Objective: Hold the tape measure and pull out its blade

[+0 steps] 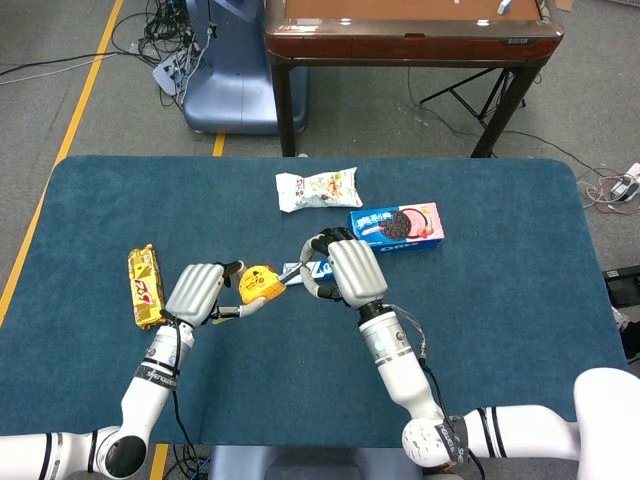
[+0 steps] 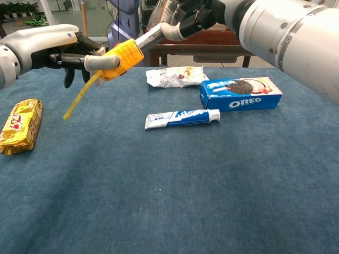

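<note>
My left hand (image 1: 196,293) (image 2: 63,53) holds the yellow tape measure (image 1: 262,284) (image 2: 122,58) above the blue table, left of centre. A yellow strap (image 2: 80,98) hangs down from its case. My right hand (image 1: 347,270) (image 2: 193,13) pinches the end of the blade (image 2: 150,38) (image 1: 292,277), and a short length of blade runs from the case up to its fingers. Both hands are raised off the cloth.
On the blue table (image 1: 500,300) lie a toothpaste tube (image 2: 183,117), an Oreo box (image 1: 396,224) (image 2: 241,93), a white snack packet (image 1: 318,188) (image 2: 175,76) and a gold wafer bar (image 1: 145,286) (image 2: 21,126). A brown table (image 1: 410,30) stands behind.
</note>
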Robot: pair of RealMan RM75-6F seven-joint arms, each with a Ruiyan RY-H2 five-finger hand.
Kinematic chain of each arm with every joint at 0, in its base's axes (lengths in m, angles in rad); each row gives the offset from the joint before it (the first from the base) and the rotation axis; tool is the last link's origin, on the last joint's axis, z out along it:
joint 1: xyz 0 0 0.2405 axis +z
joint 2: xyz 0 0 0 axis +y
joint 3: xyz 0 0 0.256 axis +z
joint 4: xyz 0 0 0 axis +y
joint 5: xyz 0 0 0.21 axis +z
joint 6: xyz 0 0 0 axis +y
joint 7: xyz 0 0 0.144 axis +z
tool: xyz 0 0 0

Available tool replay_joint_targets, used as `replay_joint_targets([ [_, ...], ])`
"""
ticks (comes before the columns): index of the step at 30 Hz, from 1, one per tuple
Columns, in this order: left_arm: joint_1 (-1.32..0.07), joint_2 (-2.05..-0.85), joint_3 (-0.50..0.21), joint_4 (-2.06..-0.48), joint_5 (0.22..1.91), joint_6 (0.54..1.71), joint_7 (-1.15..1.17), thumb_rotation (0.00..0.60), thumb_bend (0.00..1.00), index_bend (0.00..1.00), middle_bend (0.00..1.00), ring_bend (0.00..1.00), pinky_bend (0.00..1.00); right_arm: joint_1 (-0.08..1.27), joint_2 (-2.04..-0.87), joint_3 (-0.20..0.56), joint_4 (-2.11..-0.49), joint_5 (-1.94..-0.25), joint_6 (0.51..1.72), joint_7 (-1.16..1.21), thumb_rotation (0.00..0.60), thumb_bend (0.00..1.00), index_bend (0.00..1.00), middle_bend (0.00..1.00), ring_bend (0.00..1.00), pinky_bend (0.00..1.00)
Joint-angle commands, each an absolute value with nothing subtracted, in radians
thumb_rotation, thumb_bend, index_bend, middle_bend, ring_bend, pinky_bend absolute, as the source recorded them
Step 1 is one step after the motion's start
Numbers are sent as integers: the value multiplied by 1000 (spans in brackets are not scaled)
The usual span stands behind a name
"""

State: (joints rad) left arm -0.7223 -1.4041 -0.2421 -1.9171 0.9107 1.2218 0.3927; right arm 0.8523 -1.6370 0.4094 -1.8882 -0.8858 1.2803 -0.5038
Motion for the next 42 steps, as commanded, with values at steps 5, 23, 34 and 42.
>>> replay_joint_targets([
  [5, -702, -1386, -229, -1860, 948, 1173, 307, 347, 170, 520, 541, 471, 625, 803, -1557, 403, -1917, -919, 1288, -452, 600, 772, 626, 498, 292, 213],
  [23, -651, -1373, -186, -1707, 1057, 1091, 133, 356, 176, 528, 552, 472, 622, 640, -1267, 425, -1985, -957, 1283, -249, 600, 773, 633, 502, 299, 213],
  [34, -636, -1385, -190, -1661, 1088, 1081, 84, 363, 203, 536, 561, 476, 622, 573, -1168, 426, -1996, -976, 1282, -149, 600, 773, 633, 502, 299, 213],
  [42, -638, -1395, -195, -1654, 1097, 1069, 84, 364, 204, 536, 561, 475, 622, 573, -1168, 419, -1993, -983, 1277, -139, 600, 776, 633, 503, 298, 213],
])
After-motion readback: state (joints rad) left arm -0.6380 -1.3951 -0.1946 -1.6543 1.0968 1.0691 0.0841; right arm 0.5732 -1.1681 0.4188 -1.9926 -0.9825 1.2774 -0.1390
